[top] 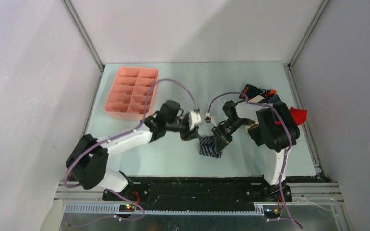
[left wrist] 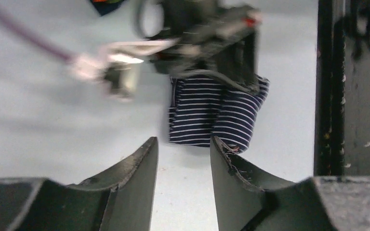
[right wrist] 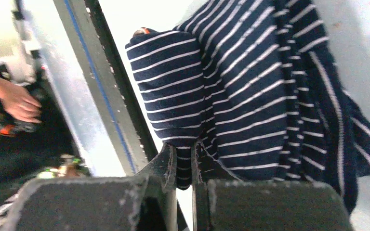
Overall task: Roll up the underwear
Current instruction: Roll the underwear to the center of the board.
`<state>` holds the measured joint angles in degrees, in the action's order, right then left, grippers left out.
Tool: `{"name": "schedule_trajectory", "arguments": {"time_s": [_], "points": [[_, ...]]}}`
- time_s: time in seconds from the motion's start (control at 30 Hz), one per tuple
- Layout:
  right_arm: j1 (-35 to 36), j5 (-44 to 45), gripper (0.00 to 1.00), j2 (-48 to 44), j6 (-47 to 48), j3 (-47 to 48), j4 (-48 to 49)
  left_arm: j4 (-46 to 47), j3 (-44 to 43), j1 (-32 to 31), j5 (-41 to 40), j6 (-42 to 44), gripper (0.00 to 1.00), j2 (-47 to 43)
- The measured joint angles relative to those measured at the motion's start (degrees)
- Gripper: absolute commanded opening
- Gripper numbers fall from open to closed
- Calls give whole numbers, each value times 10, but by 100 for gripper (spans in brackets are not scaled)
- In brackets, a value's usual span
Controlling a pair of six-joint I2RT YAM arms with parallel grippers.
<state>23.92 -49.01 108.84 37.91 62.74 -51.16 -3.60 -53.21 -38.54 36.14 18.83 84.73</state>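
Toward the far-left corner of the pale table (top: 250, 72) sits a pink, compartmented plastic tray (top: 130, 94). Moving right, the left claw (left wrist: 183, 175) hangs released just short of the soft navy cloth briefs with thin white stripes (left wrist: 212, 115), with nothing between its dark curved fingers. Those briefs lie bunched at the table's near middle, partly folded rather than rolled, and the right claw (right wrist: 184, 161) is clenched on a fold at their edge. Farther right lies a loose heap of other garments (top: 257, 91), dark and red. The roll looks barely begun; next, I judge, the left claw must pin or take the free edge so the cloth can be turned over evenly.
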Motion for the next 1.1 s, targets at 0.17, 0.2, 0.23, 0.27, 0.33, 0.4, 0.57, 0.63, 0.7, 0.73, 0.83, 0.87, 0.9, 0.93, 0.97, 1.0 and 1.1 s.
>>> {"name": "schedule_trajectory", "arguments": {"time_s": [0.17,0.2,0.23,0.27,0.33,0.4,0.57,0.63,0.7,0.73,0.83,0.87,0.9,0.93,0.97,1.0,1.1], "points": [[-20,-21,0,85,-51,66,-77,85,158,-122,-65,184,67,-68],[-24,-26,0,98,-61,75,-88,98,185,-143,-76,218,68,-68],[-29,-30,0,109,-71,82,-98,107,198,-150,-83,236,68,-65],[-33,-33,0,119,-81,89,-106,122,210,-157,-92,256,68,-61],[-38,-38,0,131,-97,96,-116,156,220,-165,-105,292,69,-50],[-40,-40,0,137,-109,99,-120,192,221,-171,-112,321,69,-38],[-40,-40,0,139,-120,101,-121,256,221,-189,-120,385,60,-10],[-40,-39,0,141,-124,103,-123,257,220,-193,-119,406,56,-2],[-40,-40,0,146,-125,107,-128,253,220,-194,-118,428,54,6],[-40,-40,0,146,-125,108,-129,250,220,-194,-118,433,54,9],[-41,-40,0,148,-127,109,-131,236,219,-195,-116,453,56,18],[-41,-40,0,148,-128,109,-131,230,218,-195,-116,459,56,22],[-41,-40,0,149,-129,109,-131,224,216,-196,-117,463,57,26],[-42,-40,0,150,-129,110,-132,220,212,-198,-121,468,57,35],[-42,-40,0,151,-129,110,-133,218,209,-200,-124,472,57,42],[-42,-41,0,151,-129,111,-134,218,205,-203,-132,474,58,51],[-43,-41,0,154,-130,113,-136,224,196,-210,-151,478,59,65]]}}
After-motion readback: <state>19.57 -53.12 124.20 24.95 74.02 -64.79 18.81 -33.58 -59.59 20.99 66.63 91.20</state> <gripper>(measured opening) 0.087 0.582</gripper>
